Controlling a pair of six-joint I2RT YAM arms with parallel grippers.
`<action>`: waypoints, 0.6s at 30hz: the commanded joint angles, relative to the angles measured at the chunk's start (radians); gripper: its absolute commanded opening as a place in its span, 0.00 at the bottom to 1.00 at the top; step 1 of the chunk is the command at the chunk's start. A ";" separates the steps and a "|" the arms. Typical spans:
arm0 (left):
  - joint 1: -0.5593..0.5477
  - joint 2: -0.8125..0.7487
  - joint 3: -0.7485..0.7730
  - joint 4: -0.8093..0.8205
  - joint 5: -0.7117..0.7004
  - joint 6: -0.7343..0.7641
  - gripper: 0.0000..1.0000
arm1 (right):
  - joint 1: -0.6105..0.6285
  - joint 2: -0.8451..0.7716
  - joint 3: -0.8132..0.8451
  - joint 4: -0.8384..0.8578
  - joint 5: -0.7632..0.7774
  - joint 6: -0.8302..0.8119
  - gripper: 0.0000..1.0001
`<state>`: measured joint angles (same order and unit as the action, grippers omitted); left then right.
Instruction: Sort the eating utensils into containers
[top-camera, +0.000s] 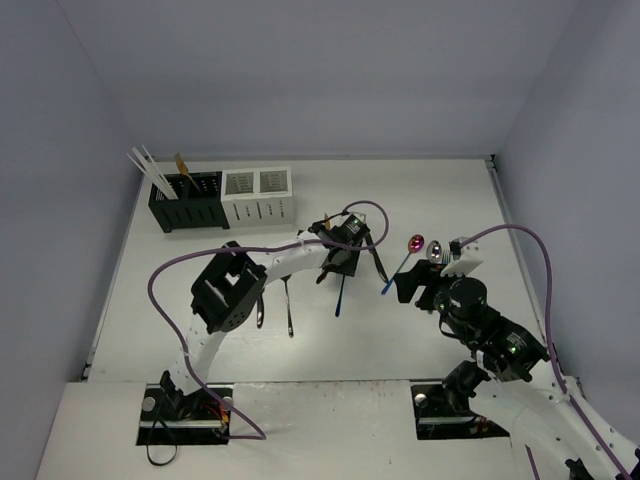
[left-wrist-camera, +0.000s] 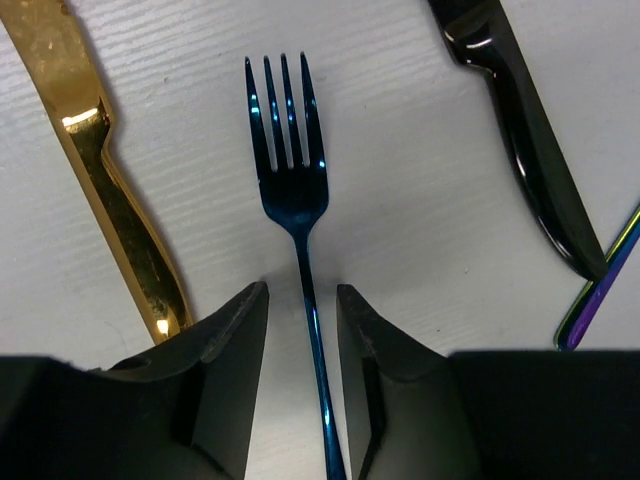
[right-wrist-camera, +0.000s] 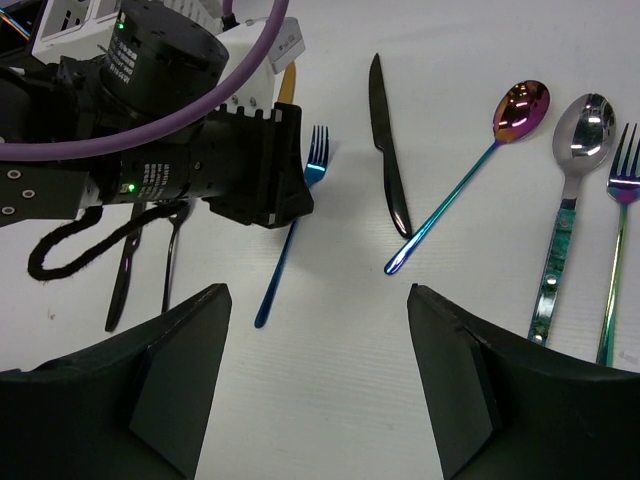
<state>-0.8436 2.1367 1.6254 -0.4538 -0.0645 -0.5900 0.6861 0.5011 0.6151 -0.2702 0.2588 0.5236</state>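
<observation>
The blue fork (left-wrist-camera: 292, 190) lies flat on the table (left-wrist-camera: 420, 220). The left gripper (left-wrist-camera: 302, 300) straddles its handle, jaws apart, with a sliver of table on each side. The handle's end is hidden below. In the left wrist view, a gold piece (left-wrist-camera: 110, 200) beside the fork and a black knife (left-wrist-camera: 530, 170) opposite are both cut off. Well right of the fork, the right gripper (right-wrist-camera: 315, 300) hangs open and empty.

A robotics lab test cell: a bare white worktop (top-camera: 430, 195) is boxed in by blank pale walls (top-camera: 300, 70) on the left, right and far sides. The left arm (top-camera: 228, 292) and right arm (top-camera: 492, 335) are bolted at its near edge, trailing purple cables (top-camera: 546, 262).
</observation>
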 joint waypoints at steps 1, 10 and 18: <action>-0.006 0.033 0.068 -0.028 -0.039 -0.032 0.29 | -0.006 0.020 0.012 0.040 0.041 0.011 0.69; -0.005 -0.013 0.060 -0.036 -0.066 -0.030 0.00 | -0.006 0.021 0.009 0.040 0.050 0.012 0.69; 0.047 -0.292 0.074 -0.042 -0.105 0.026 0.00 | -0.007 0.024 0.015 0.038 0.058 0.005 0.69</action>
<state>-0.8360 2.1021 1.6495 -0.5050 -0.1157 -0.6028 0.6861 0.5052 0.6151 -0.2734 0.2756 0.5236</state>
